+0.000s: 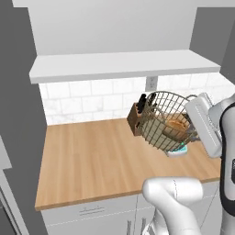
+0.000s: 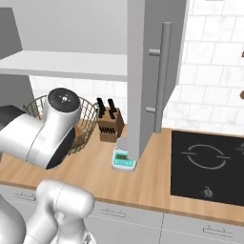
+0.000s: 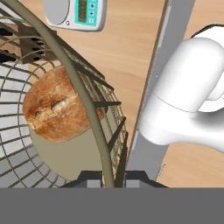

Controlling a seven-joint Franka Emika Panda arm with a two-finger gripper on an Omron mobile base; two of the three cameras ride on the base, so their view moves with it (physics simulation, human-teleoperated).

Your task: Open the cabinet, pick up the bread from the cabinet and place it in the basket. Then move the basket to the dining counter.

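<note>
- We see a light-wood counter (image 1: 92,160) backed by a white tile backsplash (image 1: 87,101), with grey walls on either side and low drawer fronts with small handles beneath.
- The cabinet (image 2: 143,71) hangs above it; one door stands swung outward over the counter, its long metal bar handle (image 2: 162,78) upright, and the white shelf (image 1: 119,64) inside is exposed.
- The basket (image 1: 167,121) is tilted and sits above the counter's right part, just in front of a wooden knife block (image 1: 136,119).
- The bread (image 3: 57,107) lies inside the basket on its beige base.
- In the hand view the gripper (image 3: 107,181) is closed on the basket's rim wire, which runs up between the two finger tips.
- A small kitchen scale (image 2: 123,159) with a teal edge rests on the counter just below the basket and beside the open door's lower edge.
- To the right, a black cooktop (image 2: 207,167) is set into the wood.
</note>
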